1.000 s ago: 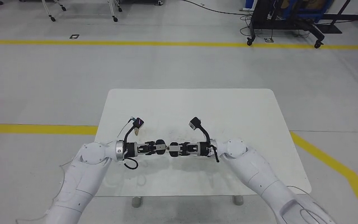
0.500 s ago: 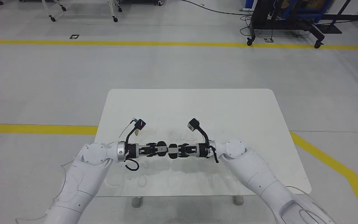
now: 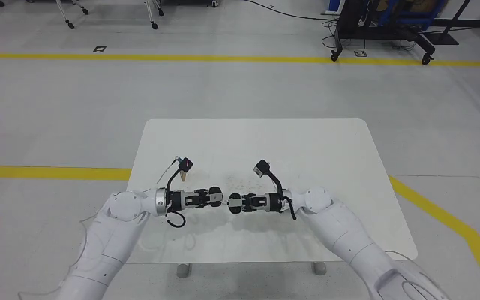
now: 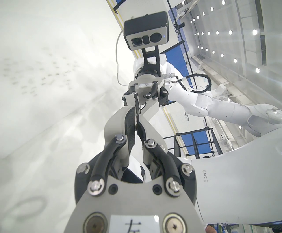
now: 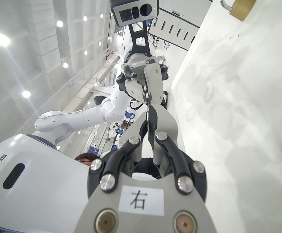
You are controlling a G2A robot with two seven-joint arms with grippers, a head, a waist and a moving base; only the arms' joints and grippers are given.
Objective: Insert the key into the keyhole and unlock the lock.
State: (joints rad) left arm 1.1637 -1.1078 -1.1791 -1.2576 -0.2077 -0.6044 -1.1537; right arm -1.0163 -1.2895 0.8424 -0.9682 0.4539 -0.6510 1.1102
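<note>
Above the white table my two grippers are almost tip to tip. In the top view the left gripper points at the right gripper. The left gripper has its pads pressed on a thin dark strip, apparently the key, which runs on toward the right gripper facing it. My right gripper is shut, its tip just short of the left gripper's fingertips. The brass padlock lies flat on the table, apart from both grippers; it is the tan spot below the left wrist camera.
The table's front edge lies close behind both forearms. Faint scuff marks mark the tabletop. Yellow floor tape runs past the table on both sides.
The meeting point of the two grippers shifted slightly right and toward the front edge, then the right gripper backed off a little. The left gripper stayed shut; the right one closed.
</note>
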